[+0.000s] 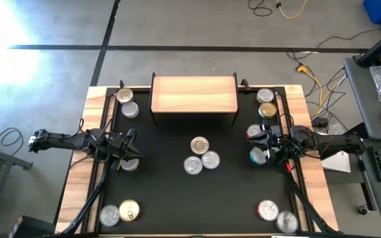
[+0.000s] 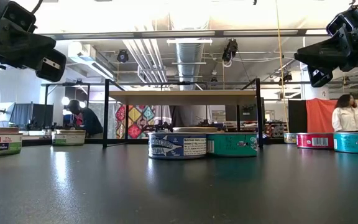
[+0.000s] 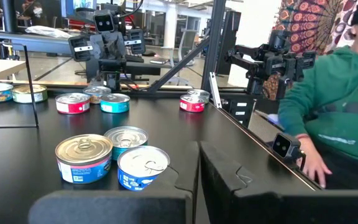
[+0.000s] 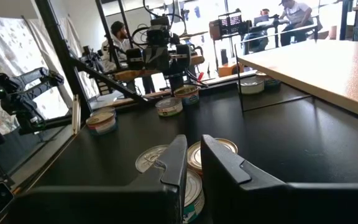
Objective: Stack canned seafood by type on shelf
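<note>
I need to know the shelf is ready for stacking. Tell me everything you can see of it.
The shelf is a low rectangular platform with a pale, grained wooden top on thin dark legs. It stands level at the table's far edge, centred between the two arms. Its top is bare; no can or gripper touches it, and the nearest cans sit apart on the table.

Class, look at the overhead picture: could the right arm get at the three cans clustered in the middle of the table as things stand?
Probably yes: bare tabletop lies between the right gripper and the three cans.
</note>
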You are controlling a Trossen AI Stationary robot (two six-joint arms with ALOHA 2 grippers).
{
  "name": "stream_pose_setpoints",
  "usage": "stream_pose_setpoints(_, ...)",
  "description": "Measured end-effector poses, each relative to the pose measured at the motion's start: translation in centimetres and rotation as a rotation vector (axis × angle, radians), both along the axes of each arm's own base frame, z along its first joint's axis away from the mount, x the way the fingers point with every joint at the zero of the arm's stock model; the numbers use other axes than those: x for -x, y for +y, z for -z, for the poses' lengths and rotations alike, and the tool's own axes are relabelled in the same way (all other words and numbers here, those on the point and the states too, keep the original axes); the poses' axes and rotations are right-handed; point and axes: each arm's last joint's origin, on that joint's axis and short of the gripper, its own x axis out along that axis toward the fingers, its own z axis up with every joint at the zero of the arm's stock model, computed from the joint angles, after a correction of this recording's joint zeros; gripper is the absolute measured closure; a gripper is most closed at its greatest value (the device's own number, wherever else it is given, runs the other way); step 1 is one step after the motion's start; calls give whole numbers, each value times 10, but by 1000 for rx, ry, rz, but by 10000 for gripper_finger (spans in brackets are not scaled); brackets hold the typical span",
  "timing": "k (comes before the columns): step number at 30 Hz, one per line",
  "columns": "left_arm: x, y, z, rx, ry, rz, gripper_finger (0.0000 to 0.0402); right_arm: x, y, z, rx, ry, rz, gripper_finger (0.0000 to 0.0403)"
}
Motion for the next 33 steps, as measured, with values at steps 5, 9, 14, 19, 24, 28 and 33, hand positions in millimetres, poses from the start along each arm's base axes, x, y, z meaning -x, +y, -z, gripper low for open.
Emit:
stream_pose_setpoints(5,0,0,0,0,0,0,402,0,0,0,0,0,0,364)
stream_pose_setpoints(9,0,0,0,0,0,0,402,0,0,0,0,0,0,364)
stream_pose_setpoints(14,0,0,0,0,0,0,402,0,0,0,0,0,0,364)
stream_pose_setpoints(19,0,0,0,0,0,0,402,0,0,0,0,0,0,364)
stream_pose_setpoints(24,0,0,0,0,0,0,402,0,0,0,0,0,0,364)
stream_pose_setpoints(28,0,0,0,-3,0,1,402,0,0,0,0,0,0,364)
stream_pose_setpoints(33,-1,1,2,-237,-38,-14,402,0,0,0,0,0,0,364)
